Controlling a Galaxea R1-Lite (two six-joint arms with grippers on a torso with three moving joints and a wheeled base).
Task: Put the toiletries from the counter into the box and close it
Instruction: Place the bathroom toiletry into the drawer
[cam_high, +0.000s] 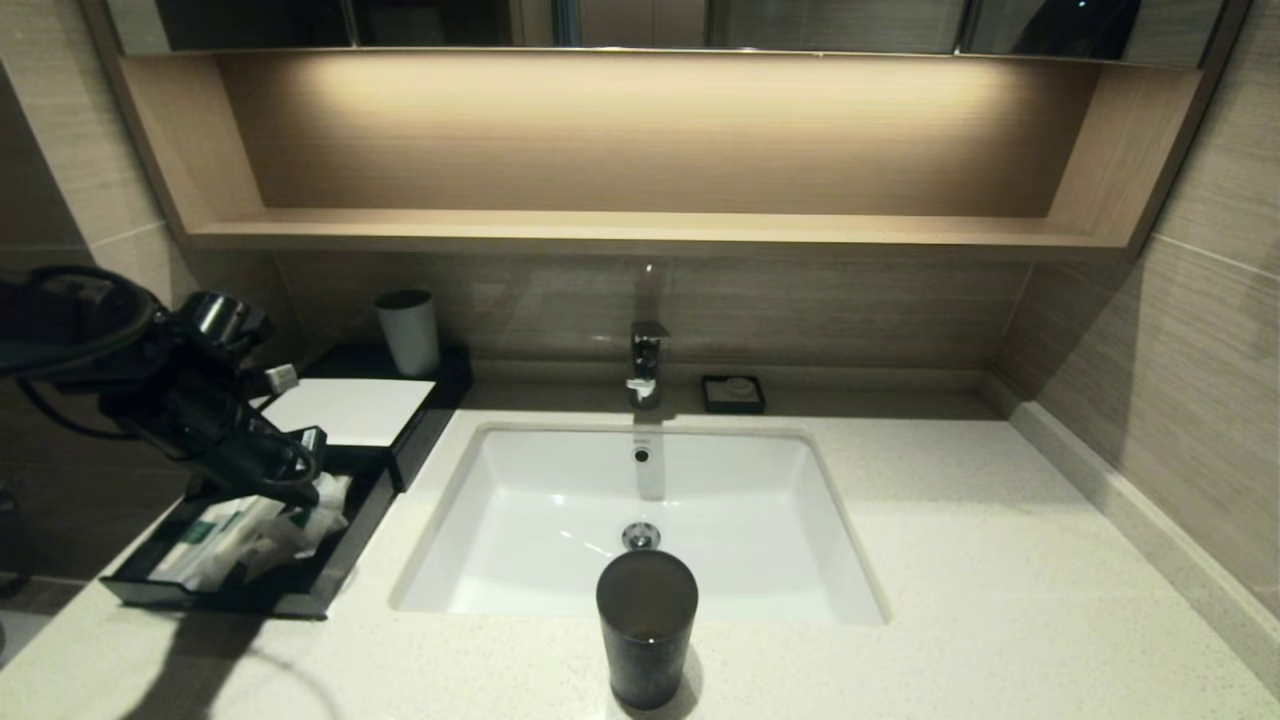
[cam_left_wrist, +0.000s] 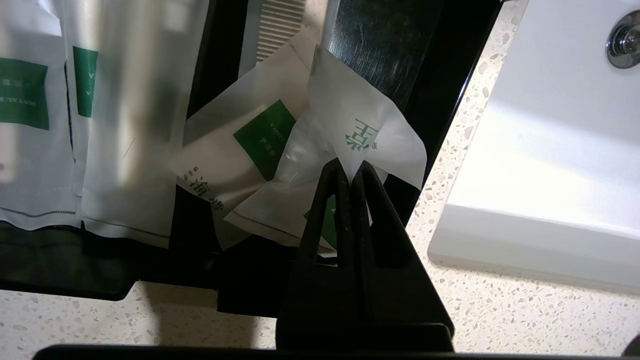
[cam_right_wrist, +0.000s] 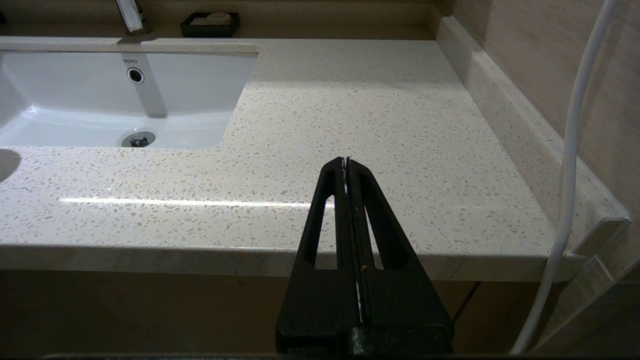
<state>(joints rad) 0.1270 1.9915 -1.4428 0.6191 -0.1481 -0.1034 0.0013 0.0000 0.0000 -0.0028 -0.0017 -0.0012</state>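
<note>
The box (cam_high: 350, 410) stands on the counter (cam_high: 950, 560) left of the sink, its black drawer (cam_high: 330, 575) pulled out toward me. Several white toiletries packets with green labels (cam_high: 240, 540) lie in the drawer. My left gripper (cam_left_wrist: 352, 167) hangs over the drawer's sink-side end, shut on a corner of a small white sachet (cam_left_wrist: 350, 125). The sachet sits on top of another sachet (cam_left_wrist: 240, 145); long packets (cam_left_wrist: 125, 125) lie beside them. In the head view the left gripper (cam_high: 300, 480) covers part of the drawer. My right gripper (cam_right_wrist: 346, 162) is shut and holds nothing, near the counter's front edge on the right.
A dark tumbler (cam_high: 647, 625) stands at the front of the white sink (cam_high: 760, 570). A white cup (cam_high: 408, 330) sits behind the box. The tap (cam_high: 647, 360) and a small black soap dish (cam_high: 733, 393) are at the back wall. A wall runs along the right.
</note>
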